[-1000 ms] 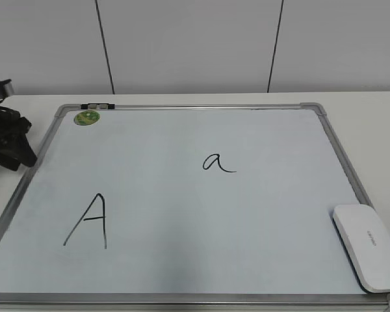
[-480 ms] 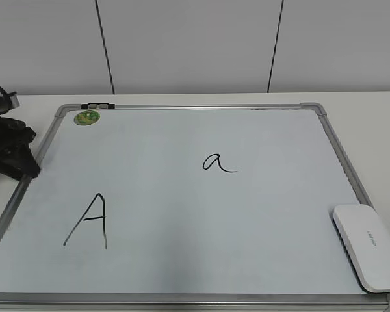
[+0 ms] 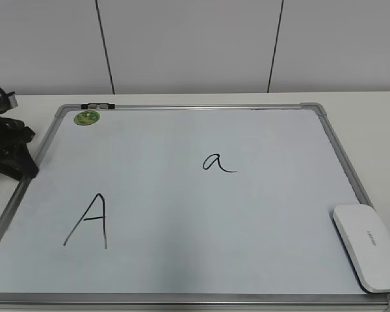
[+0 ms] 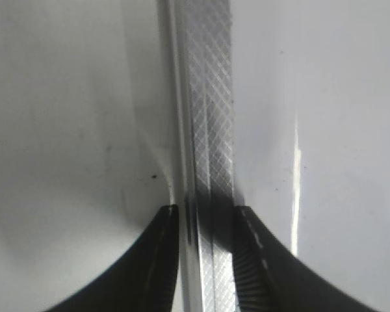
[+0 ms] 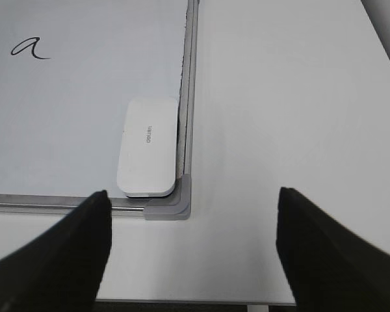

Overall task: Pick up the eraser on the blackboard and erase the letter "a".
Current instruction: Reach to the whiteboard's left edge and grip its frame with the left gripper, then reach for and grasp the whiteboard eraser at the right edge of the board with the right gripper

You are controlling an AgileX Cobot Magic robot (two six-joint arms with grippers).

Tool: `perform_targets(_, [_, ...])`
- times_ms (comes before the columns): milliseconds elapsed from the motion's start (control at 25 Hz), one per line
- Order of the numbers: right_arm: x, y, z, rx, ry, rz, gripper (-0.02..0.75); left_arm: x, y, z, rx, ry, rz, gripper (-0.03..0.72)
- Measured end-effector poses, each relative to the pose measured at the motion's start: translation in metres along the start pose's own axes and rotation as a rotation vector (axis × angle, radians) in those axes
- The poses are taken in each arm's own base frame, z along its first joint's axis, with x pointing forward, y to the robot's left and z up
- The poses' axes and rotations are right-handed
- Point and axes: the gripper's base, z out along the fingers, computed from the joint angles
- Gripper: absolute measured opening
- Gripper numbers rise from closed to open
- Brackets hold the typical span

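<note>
I am seeing the eraser [image 3: 369, 246] lying flat in the near right corner of the blackboard [image 3: 182, 214], right against the frame. The letter "a" [image 3: 218, 163] is sitting near the middle of the board, well apart from the eraser. My right gripper [image 5: 192, 250] is hovering over the worktop [image 5: 292, 110] on the near side of that corner, fingers [image 5: 58, 260] wide apart. My left gripper [image 4: 205, 224] is straddling the left frame rail, fingers apart
</note>
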Motion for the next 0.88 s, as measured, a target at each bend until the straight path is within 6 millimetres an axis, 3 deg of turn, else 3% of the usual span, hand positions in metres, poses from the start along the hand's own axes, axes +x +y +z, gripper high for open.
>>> perform_targets(320, [0.0,0.0,0.0,0.0,0.0,0.0,0.587,-0.001,0.001,-0.001,0.014,0.004,-0.008,0.046])
perform_targets(720, [0.0,0.001,0.0,-0.016,0.001,0.007,0.587,-0.001,0.001,-0.001,0.01,0.008,-0.004,0.034])
perform_targets(880, [-0.018,0.002,0.008,-0.035,0.073,-0.036,0.587,0.0,0.001,-0.001,0.008,0.009,-0.003,0.034])
